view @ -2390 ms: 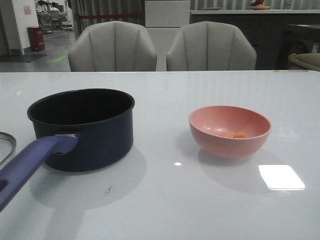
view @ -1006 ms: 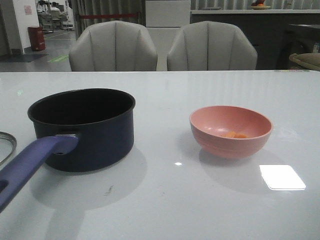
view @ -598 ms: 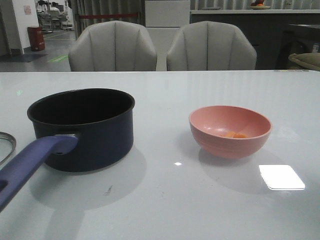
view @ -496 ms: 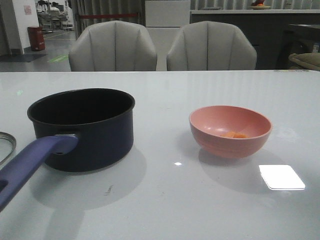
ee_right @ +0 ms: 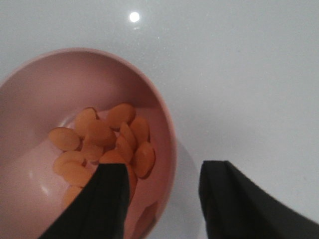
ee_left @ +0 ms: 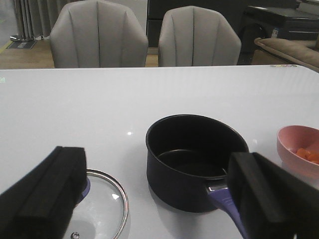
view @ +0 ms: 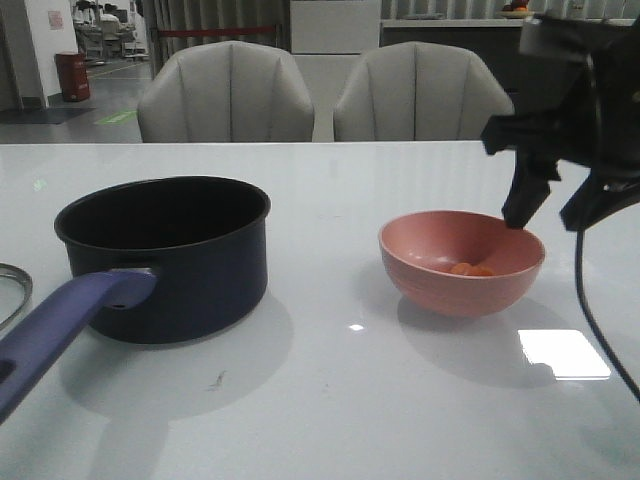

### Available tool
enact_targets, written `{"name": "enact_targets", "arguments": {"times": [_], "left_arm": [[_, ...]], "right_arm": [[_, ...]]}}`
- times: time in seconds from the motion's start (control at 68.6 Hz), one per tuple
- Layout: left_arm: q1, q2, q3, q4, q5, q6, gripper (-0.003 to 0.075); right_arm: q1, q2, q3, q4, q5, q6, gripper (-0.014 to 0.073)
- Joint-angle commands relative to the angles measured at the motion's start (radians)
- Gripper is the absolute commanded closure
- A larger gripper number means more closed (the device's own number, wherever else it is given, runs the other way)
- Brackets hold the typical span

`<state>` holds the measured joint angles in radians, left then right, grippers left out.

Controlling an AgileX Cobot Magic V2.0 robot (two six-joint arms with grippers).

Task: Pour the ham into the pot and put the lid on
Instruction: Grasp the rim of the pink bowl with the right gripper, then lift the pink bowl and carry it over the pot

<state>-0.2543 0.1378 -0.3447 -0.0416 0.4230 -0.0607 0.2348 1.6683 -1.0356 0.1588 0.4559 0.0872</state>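
The dark navy pot (view: 165, 260) stands left of centre with its blue handle (view: 60, 325) pointing toward the front left. Only an edge of the lid (view: 8, 290) shows at the far left; in the left wrist view the lid (ee_left: 102, 199) lies flat beside the pot (ee_left: 197, 159). Orange ham (view: 470, 269) chunks lie in the pink bowl (view: 462, 262). My right gripper (view: 545, 215) hangs open over the bowl's right rim. In the right wrist view one finger is inside the bowl (ee_right: 40, 99) above the ham (ee_right: 104, 137) and the other outside it. My left gripper (ee_left: 157, 159) is open, back from the pot.
Two grey chairs (view: 225, 95) stand beyond the table's far edge. A black cable (view: 590, 320) hangs from the right arm at the right side. A bright light patch (view: 563, 355) reflects off the white table in front of the bowl.
My right arm has come into the front view from the right and now hangs over the bowl's right rim. Pot, lid and bowl have not moved.
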Motion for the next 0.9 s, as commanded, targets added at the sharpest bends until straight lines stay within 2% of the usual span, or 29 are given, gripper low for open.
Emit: {"name": "enact_targets", "arguments": {"times": [0.0, 0.131, 0.219, 0.379, 0.481, 0.612, 0.743, 0.889], "left_arm": [[-0.008, 0.012, -0.027, -0.010, -0.088, 0.000, 0.0103], [-0.008, 0.012, -0.027, -0.010, -0.088, 0.000, 0.0103], [-0.008, 0.012, -0.027, -0.010, -0.088, 0.000, 0.0103], [-0.008, 0.012, -0.027, -0.010, -0.088, 0.000, 0.0103], [-0.008, 0.012, -0.027, -0.010, -0.088, 0.000, 0.0103], [-0.008, 0.012, -0.027, -0.010, -0.088, 0.000, 0.0103], [-0.008, 0.012, -0.027, -0.010, -0.088, 0.000, 0.0103], [-0.008, 0.012, -0.027, -0.010, -0.088, 0.000, 0.0103]], "right_arm": [[0.001, 0.060, -0.097, 0.002, 0.009, -0.011, 0.0257], [0.001, 0.127, -0.161, 0.002, 0.031, -0.011, 0.0404], [0.001, 0.140, -0.186, 0.003, 0.030, -0.011, 0.0467], [0.001, 0.121, -0.222, 0.003, 0.033, -0.018, 0.0466], [0.001, 0.093, -0.251, 0.008, -0.031, -0.026, 0.0466], [0.006, 0.063, -0.307, 0.033, 0.003, -0.025, 0.0466], [0.073, 0.065, -0.448, 0.033, 0.122, -0.103, 0.0466], [0.172, 0.093, -0.566, 0.032, 0.187, -0.115, 0.0466]]}}
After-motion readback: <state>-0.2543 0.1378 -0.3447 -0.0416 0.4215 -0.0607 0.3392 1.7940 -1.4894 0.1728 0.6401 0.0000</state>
